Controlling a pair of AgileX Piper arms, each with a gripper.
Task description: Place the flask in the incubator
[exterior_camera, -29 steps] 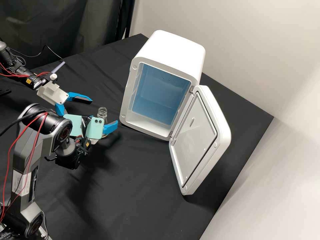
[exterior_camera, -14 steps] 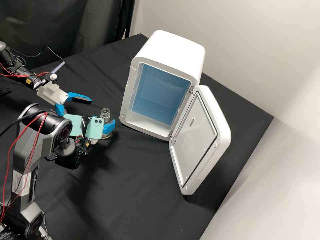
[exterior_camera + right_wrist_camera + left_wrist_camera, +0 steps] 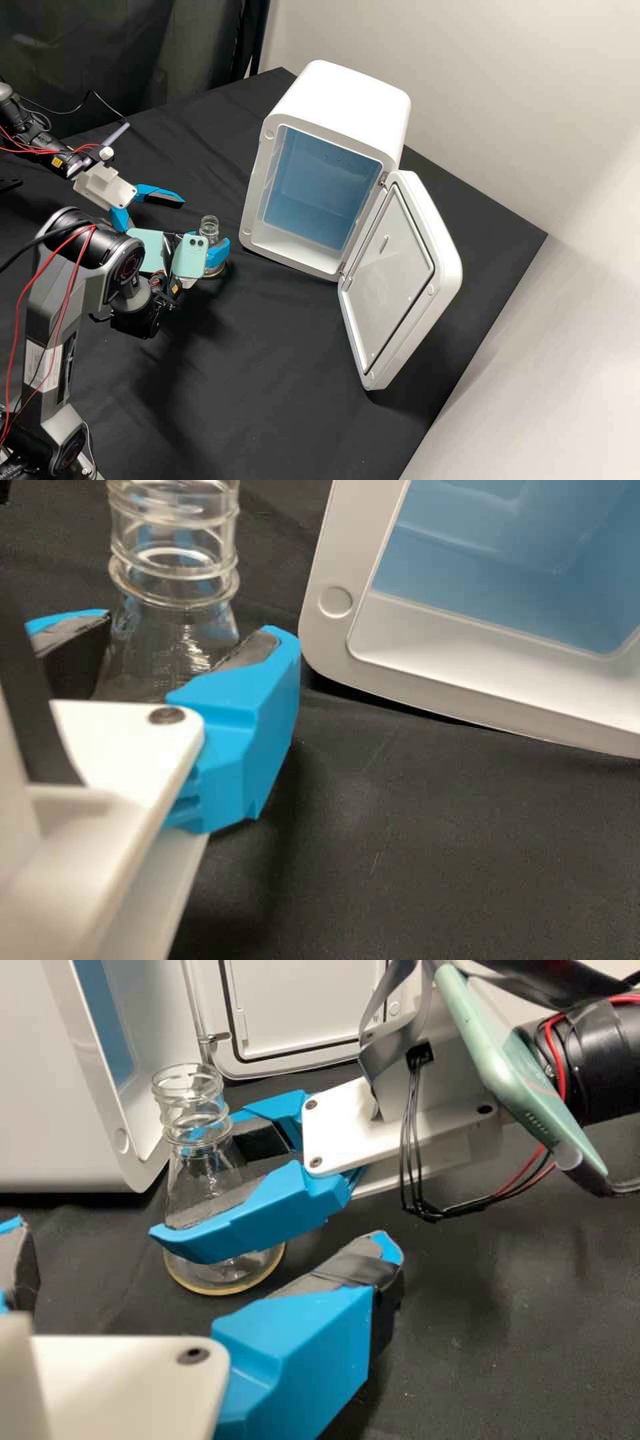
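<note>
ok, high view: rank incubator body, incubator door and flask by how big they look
1. incubator body, largest.
2. incubator door, swung open and a bit smaller. It is nearer the camera, so the margin is unsure.
3. flask, by far the smallest.

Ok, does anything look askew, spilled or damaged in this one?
Nothing stands out. The clear glass conical flask stands upright on the black bench, clamped in the right gripper, with no spill around it. The white incubator stands upright, its door swung open.
</note>
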